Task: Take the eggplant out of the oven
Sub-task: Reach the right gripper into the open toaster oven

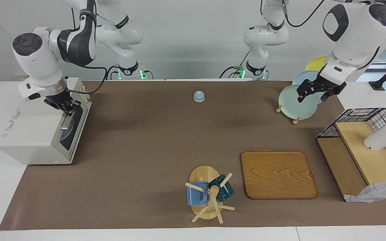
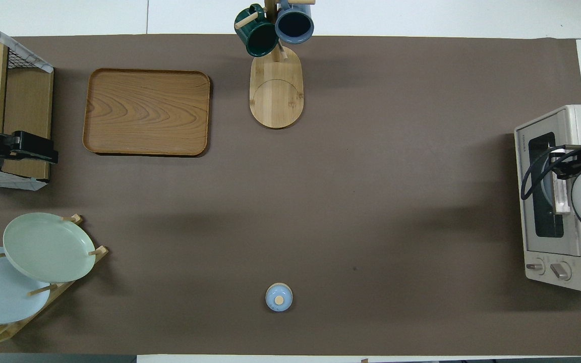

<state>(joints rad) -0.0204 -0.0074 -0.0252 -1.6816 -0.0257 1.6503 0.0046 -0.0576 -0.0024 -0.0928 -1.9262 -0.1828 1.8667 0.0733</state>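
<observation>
The right gripper (image 1: 66, 108) points steeply down at the top front edge of the oven (image 1: 35, 134), its fingers pressed together around the door's handle (image 1: 67, 119). The forearm rises from it, then the arm bends back toward its base. The oven sits at the right arm's end of the table with its door shut; a round bluish shape shows through the glass, but no eggplant can be made out. The left gripper (image 1: 316, 93) hangs beside the green plate (image 1: 295, 105) in the rack, fingers spread, the arm waiting.
</observation>
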